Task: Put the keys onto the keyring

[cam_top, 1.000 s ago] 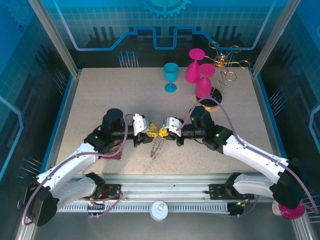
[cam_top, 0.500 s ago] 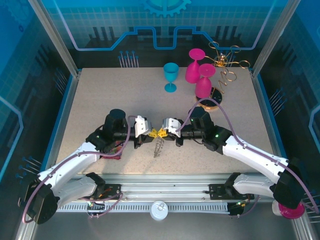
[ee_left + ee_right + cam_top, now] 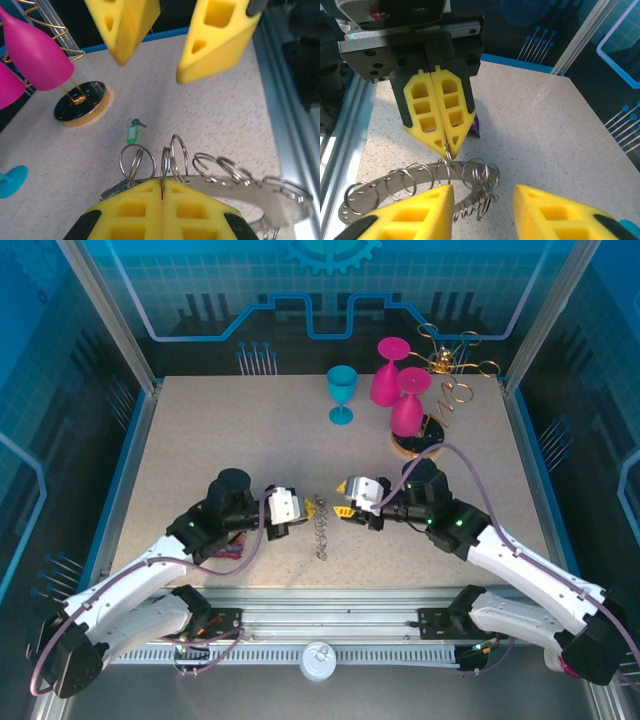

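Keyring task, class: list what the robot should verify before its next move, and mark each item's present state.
1. Left gripper shut on the keyring: ok; it pinches a wire loop at the rim.
2. Right gripper free to fetch: ok; jaws apart, nothing between them.
3. A key in hand for threading: not ok; the green key lies on the table, near the gold stand base.
4. Black-headed key located: cannot tell; a small dark thing touches the green key but is too small to name.
5. Keyring lifted off the table: cannot tell.
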Motion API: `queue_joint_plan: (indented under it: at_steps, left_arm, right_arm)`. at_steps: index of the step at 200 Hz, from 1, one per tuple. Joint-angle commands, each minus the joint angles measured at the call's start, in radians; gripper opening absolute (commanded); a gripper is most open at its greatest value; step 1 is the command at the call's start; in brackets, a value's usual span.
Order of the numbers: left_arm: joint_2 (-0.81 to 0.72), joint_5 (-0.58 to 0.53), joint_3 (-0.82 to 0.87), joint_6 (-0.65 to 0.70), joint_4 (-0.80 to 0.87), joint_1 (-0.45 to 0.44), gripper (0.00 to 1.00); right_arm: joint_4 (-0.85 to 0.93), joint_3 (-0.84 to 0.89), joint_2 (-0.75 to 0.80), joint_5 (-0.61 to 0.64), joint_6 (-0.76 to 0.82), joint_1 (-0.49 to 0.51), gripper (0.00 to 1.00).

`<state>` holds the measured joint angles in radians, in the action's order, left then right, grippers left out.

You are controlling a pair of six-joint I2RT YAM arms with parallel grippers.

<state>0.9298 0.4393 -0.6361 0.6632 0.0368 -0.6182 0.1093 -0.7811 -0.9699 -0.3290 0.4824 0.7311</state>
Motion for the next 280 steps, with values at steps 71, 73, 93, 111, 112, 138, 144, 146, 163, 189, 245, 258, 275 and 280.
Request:
queue_joint_plan:
  at_steps: [71,73,93,111,112,138,144,146,163,189,245,258,275,280]
  left_arm:
    - [-0.019,-0.195,-0.018,0.261,0.070,-0.085,0.00]
    - [-0.018,-0.194,-0.020,0.259,0.072,-0.086,0.00]
    - [-0.017,-0.181,-0.023,0.254,0.086,-0.088,0.00]
    - [-0.014,-0.164,-0.026,0.231,0.092,-0.088,0.00]
    - [-0.014,-0.163,-0.025,0.230,0.092,-0.089,0.00]
    - [-0.009,-0.145,-0.043,0.158,0.102,-0.088,0.00]
    - [-0.009,-0.142,-0.046,0.141,0.102,-0.088,0.00]
    - [-0.008,-0.140,-0.046,0.134,0.101,-0.087,0.00]
    - [-0.011,-0.130,-0.050,0.087,0.099,-0.088,0.00]
    - [-0.009,-0.113,-0.049,0.033,0.094,-0.089,0.00]
    - [-0.012,-0.063,-0.042,0.003,0.078,-0.088,0.00]
    - [-0.013,-0.050,-0.045,0.005,0.081,-0.089,0.00]
    - [-0.013,-0.032,-0.048,0.005,0.086,-0.088,0.00]
    - [-0.013,-0.027,-0.049,0.005,0.086,-0.088,0.00]
  right_arm:
    - [-0.065,0.032,-0.093,0.116,0.161,0.055,0.18]
    - [-0.065,0.032,-0.095,0.118,0.164,0.058,0.18]
    - [-0.081,0.037,-0.111,0.122,0.173,0.076,0.19]
    - [-0.086,0.039,-0.120,0.112,0.181,0.093,0.22]
    - [-0.085,0.039,-0.120,0.111,0.182,0.093,0.22]
    - [-0.086,0.046,-0.126,0.077,0.195,0.111,0.26]
    - [-0.087,0.046,-0.129,0.071,0.197,0.114,0.27]
    - [-0.088,0.046,-0.130,0.069,0.197,0.115,0.27]
    - [-0.082,0.042,-0.140,0.061,0.208,0.126,0.27]
    - [-0.078,0.037,-0.147,0.039,0.216,0.133,0.27]
    - [-0.089,0.034,-0.164,0.028,0.211,0.137,0.23]
    - [-0.089,0.034,-0.168,0.026,0.210,0.137,0.22]
    - [-0.092,0.032,-0.170,0.023,0.210,0.139,0.20]
    - [-0.092,0.032,-0.172,0.022,0.209,0.139,0.20]
